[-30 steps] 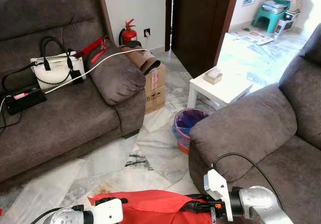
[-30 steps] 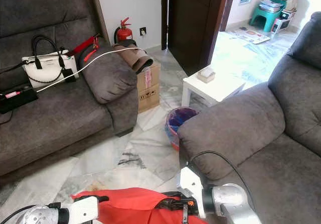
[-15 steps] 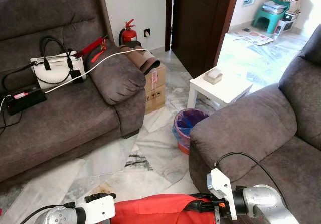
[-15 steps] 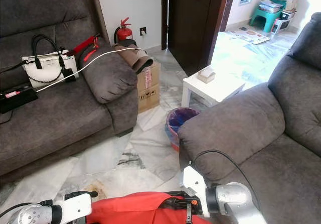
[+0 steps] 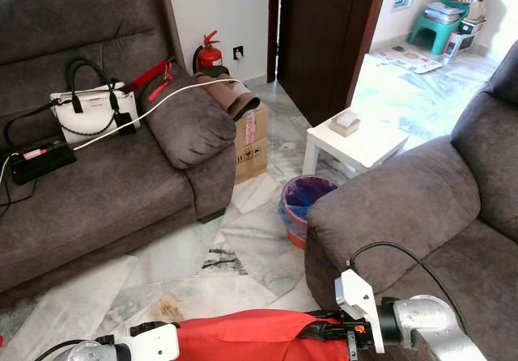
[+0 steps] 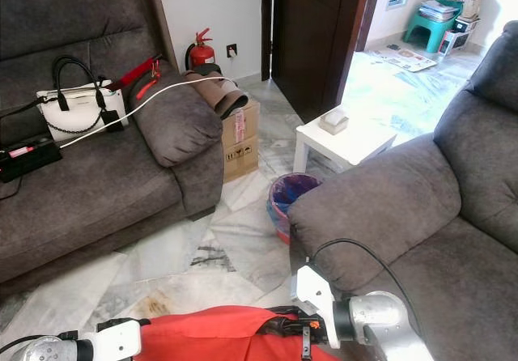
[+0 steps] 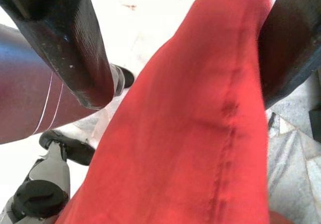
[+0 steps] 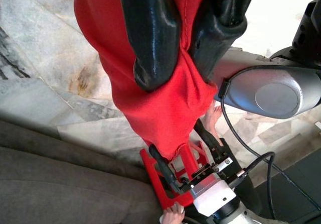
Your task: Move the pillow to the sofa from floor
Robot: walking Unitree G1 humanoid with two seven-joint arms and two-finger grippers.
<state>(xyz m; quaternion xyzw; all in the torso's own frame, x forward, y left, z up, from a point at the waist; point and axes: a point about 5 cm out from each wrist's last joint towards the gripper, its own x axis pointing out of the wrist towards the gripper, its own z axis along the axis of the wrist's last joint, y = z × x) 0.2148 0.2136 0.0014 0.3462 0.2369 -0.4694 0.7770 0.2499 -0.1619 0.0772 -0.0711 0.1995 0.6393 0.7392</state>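
I see the pillow [image 5: 251, 337], plain red cloth with a stitched seam, held low at six o'clock over the marble floor [image 5: 243, 248], its long axis running from nine to three between my arms. My right gripper [image 8: 183, 43] pinches a bunched fold of it, fingers pressed together on the cloth. My left gripper [image 7: 175, 58] is spread wide, its fingers [image 7: 75, 48] flanking the pillow's other end. The sofa [image 5: 89, 183] lies at ten o'clock.
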